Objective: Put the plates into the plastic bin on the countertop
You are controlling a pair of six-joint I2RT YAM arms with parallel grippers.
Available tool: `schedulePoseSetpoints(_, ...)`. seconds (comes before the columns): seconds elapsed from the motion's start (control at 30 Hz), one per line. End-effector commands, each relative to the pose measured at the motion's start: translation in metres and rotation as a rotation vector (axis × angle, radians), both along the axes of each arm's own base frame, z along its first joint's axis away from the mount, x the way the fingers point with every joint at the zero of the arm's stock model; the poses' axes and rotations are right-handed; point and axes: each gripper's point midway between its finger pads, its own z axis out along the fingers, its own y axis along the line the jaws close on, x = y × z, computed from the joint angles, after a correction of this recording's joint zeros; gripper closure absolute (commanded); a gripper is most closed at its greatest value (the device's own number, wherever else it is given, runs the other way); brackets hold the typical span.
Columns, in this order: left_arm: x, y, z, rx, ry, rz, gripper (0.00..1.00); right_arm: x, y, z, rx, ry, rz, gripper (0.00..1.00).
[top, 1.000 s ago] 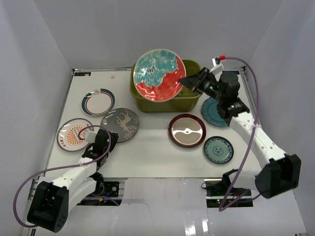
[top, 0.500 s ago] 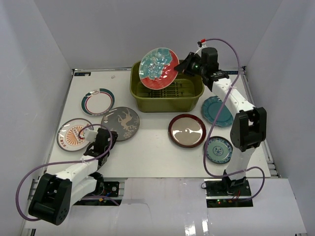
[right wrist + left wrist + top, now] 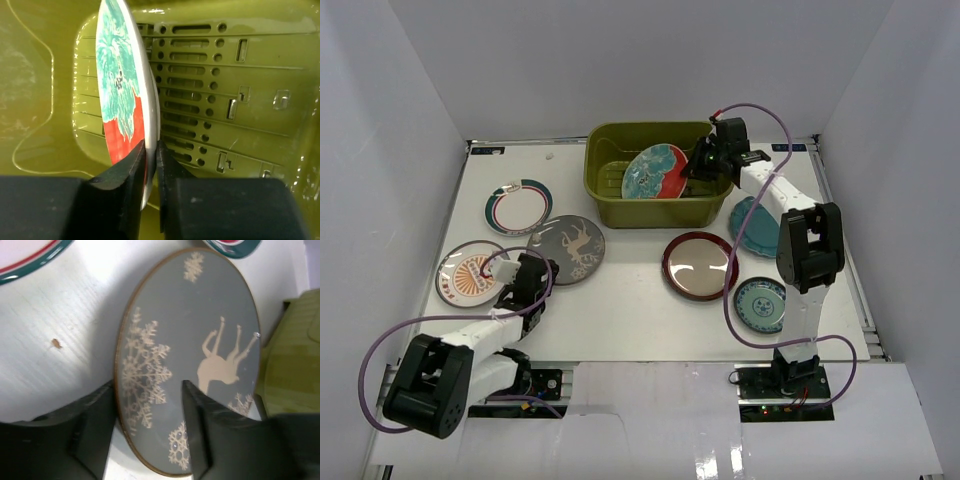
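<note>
Your right gripper (image 3: 150,146) pinches the rim of the red-teal floral plate (image 3: 653,171), which stands tilted inside the plastic bin (image 3: 650,213). Your left gripper (image 3: 149,385) sits spread wide over the grey plate (image 3: 200,325) on the countertop (image 3: 620,305).

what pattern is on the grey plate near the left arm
Tan reindeer and snowflakes on the grey plate, brown rim. Best in the left wrist view.
</note>
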Motion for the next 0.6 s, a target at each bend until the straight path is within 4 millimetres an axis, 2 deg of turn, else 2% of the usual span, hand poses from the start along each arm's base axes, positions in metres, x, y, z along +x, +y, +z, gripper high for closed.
schedulePoseSetpoints(0.0,-0.041,0.016,-0.050,0.081,0.225,0.006,0.40,0.010,0.010,0.062,0.065,-0.197,0.037,0.74)
schedulePoseSetpoints(0.03,-0.038,0.015,-0.047,0.076,0.205,0.002,0.44,0.009,0.008,0.059,0.054,-0.192,0.032,0.60)
schedulePoseSetpoints(0.1,-0.039,0.014,-0.049,0.070,0.198,-0.004,0.53,0.004,0.004,0.054,0.035,-0.186,0.028,0.49)
schedulePoseSetpoints(0.13,-0.037,0.013,-0.046,0.064,0.180,-0.006,0.53,0.003,0.001,0.052,0.028,-0.183,0.025,0.41)
schedulePoseSetpoints(0.17,-0.037,0.013,-0.047,0.064,0.180,-0.006,0.55,0.000,0.001,0.056,0.026,-0.192,0.031,0.37)
schedulePoseSetpoints(0.2,-0.037,0.013,-0.047,0.065,0.179,-0.009,0.61,-0.004,0.001,0.050,0.025,-0.179,0.039,0.29)
schedulePoseSetpoints(0.27,-0.037,0.012,-0.047,0.071,0.183,-0.020,0.68,-0.010,-0.001,0.058,0.029,-0.190,0.042,0.22)
schedulePoseSetpoints(0.33,-0.039,0.012,-0.048,0.076,0.190,-0.028,0.83,-0.016,-0.002,0.060,0.031,-0.195,0.050,0.14)
schedulePoseSetpoints(0.4,-0.040,0.010,-0.045,0.073,0.181,-0.043,0.93,-0.024,0.000,0.078,0.054,-0.228,0.071,0.08)
schedulePoseSetpoints(0.43,-0.043,0.011,-0.047,0.076,0.193,-0.047,1.00,-0.029,0.000,0.079,0.063,-0.226,0.076,0.05)
schedulePoseSetpoints(0.5,-0.041,0.006,-0.039,0.060,0.167,-0.067,1.00,-0.040,0.004,0.102,0.109,-0.266,0.099,0.03)
schedulePoseSetpoints(0.53,-0.041,0.005,-0.037,0.053,0.166,-0.077,1.00,-0.046,0.003,0.099,0.117,-0.257,0.104,0.06)
schedulePoseSetpoints(0.57,-0.038,0.001,-0.029,0.044,0.139,-0.090,1.00,-0.053,0.003,0.111,0.133,-0.277,0.114,0.08)
